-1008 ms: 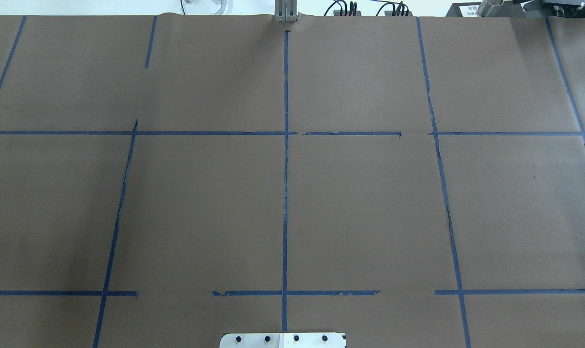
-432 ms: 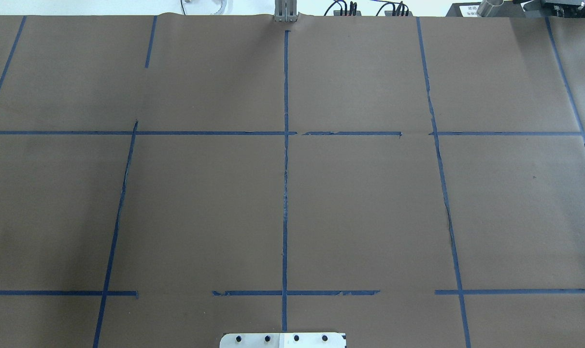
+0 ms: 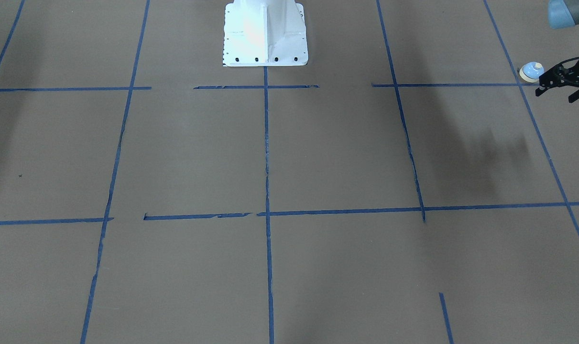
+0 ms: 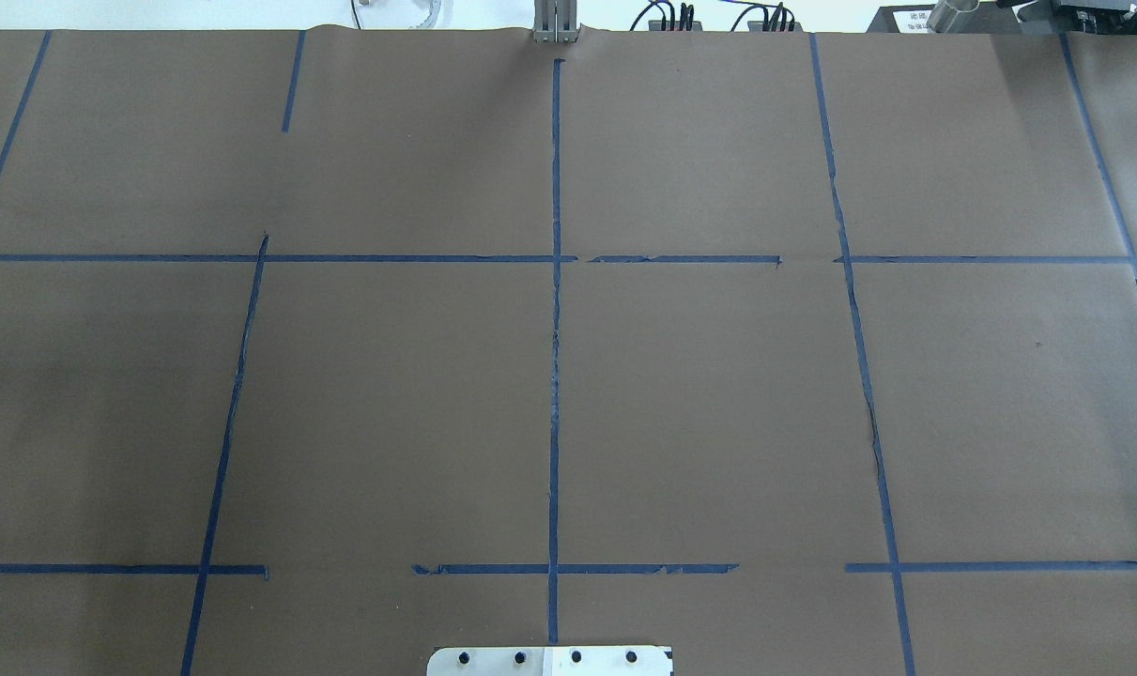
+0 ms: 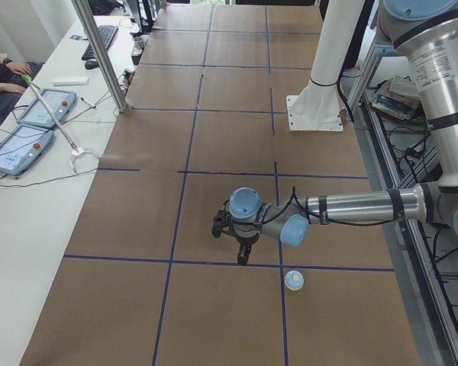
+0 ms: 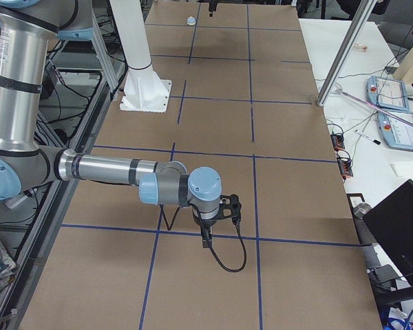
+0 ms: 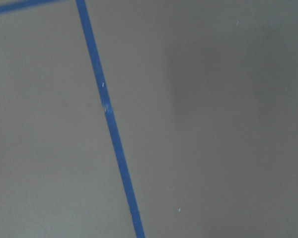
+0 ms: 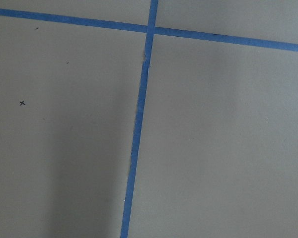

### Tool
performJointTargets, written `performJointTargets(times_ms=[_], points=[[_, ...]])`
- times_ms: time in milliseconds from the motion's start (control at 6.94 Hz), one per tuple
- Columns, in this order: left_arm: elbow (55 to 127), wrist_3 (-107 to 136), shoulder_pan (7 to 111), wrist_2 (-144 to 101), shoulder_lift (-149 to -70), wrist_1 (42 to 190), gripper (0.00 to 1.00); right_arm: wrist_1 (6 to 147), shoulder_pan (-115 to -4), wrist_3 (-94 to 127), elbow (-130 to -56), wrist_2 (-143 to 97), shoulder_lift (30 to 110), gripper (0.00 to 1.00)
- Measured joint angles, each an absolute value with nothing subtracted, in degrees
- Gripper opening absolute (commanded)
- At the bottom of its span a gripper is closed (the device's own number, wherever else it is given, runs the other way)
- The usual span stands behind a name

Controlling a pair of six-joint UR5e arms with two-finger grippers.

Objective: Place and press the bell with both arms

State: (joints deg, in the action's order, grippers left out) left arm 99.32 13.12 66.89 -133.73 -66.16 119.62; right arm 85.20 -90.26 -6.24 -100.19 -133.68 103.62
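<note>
The small light-blue bell [image 3: 531,71] with its cream base stands upright on the brown table near the view's right edge. It also shows in the exterior left view [image 5: 294,280] and far off in the exterior right view [image 6: 191,20]. My left gripper [image 3: 572,98] hangs just beside the bell, apart from it, partly cut off by the frame edge; it also shows in the exterior left view [image 5: 244,259]. It is open. My right gripper [image 6: 205,240] hangs over the table at the far end from the bell; it is open. Neither shows overhead.
The white bolted pedestal [image 3: 265,33] stands at the robot's side of the table. Blue tape lines [image 4: 555,376] grid the brown paper. Tablets [image 5: 27,126] and cables lie on the white bench across the table, with a metal post [image 5: 99,53].
</note>
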Motion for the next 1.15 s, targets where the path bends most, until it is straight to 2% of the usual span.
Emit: performJointTargets(times_ms=[432, 1152], points=[[96.86, 15.71, 56.76, -132.75, -60.92, 123.15, 1.00, 84.66, -90.26, -6.16, -100.11, -133.55, 103.62, 1.00], [91.70, 15.45, 52.72, -128.68, -60.56, 123.41, 1.00, 84.64, -90.26, -6.32, -100.19, -133.50, 103.62, 1.00]])
